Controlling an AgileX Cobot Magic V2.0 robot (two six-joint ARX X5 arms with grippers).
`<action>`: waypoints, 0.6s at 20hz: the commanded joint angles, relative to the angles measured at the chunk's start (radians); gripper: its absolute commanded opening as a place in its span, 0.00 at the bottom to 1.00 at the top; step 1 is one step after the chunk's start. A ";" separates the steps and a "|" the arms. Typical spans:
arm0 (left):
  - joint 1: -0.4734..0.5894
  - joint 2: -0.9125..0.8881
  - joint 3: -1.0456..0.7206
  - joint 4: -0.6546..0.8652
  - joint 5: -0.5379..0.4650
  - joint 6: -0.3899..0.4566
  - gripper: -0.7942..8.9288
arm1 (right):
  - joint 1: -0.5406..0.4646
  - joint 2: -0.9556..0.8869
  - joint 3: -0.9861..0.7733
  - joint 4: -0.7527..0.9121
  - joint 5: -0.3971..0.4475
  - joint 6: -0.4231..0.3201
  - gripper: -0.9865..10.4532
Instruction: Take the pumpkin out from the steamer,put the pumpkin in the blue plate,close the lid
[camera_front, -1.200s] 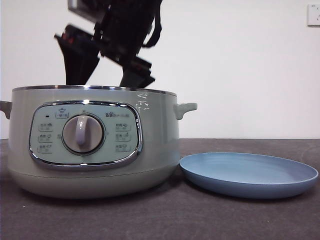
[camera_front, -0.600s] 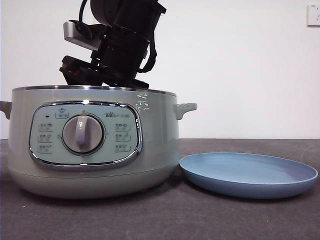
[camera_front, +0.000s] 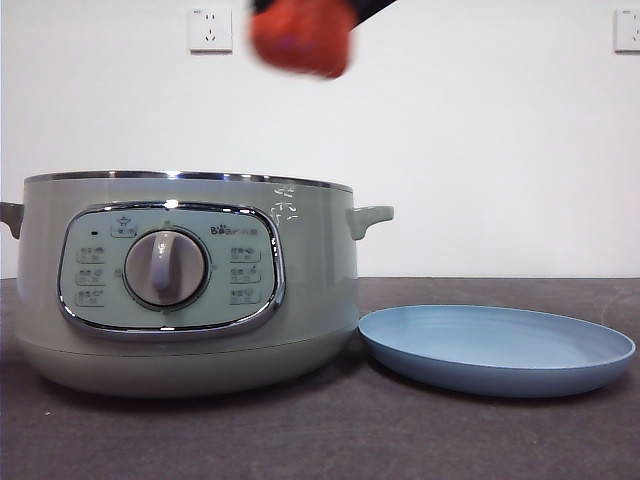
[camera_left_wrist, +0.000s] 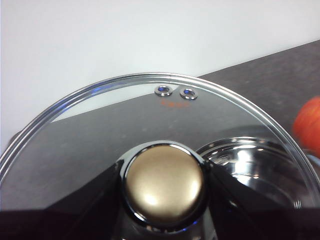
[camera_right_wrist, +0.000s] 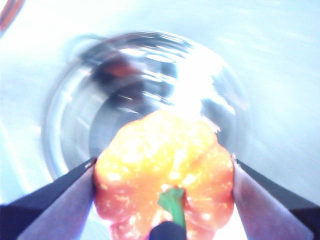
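Note:
My right gripper (camera_right_wrist: 163, 175) is shut on the orange-red pumpkin (camera_right_wrist: 164, 172), its green stem toward the camera. In the front view the pumpkin (camera_front: 300, 35) shows blurred at the top edge, high above the sage-green steamer (camera_front: 185, 280). The steamer's shiny open bowl (camera_right_wrist: 150, 100) lies below the pumpkin in the right wrist view. My left gripper (camera_left_wrist: 164, 187) is shut on the knob (camera_left_wrist: 164, 186) of the glass lid (camera_left_wrist: 150, 130), held off the pot; the pumpkin (camera_left_wrist: 309, 125) shows at that view's edge. The blue plate (camera_front: 497, 348) lies on the table right of the steamer, with nothing on it.
A dark grey table surface (camera_front: 400, 440) carries the steamer and plate. A white wall stands behind, with a socket (camera_front: 210, 28) above the steamer and another (camera_front: 627, 28) at the far right.
The right gripper, earlier reaching down into the steamer, has risen to the top of the front view with the pumpkin in its jaws.

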 joint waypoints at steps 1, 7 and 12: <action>0.001 0.013 0.006 0.073 0.033 0.010 0.07 | -0.027 -0.074 0.000 -0.092 0.109 0.034 0.08; 0.000 0.090 0.006 0.120 0.185 -0.014 0.07 | -0.095 -0.288 -0.087 -0.183 0.162 0.146 0.08; 0.000 0.115 0.006 0.143 0.251 -0.038 0.07 | -0.096 -0.542 -0.424 0.054 0.232 0.210 0.08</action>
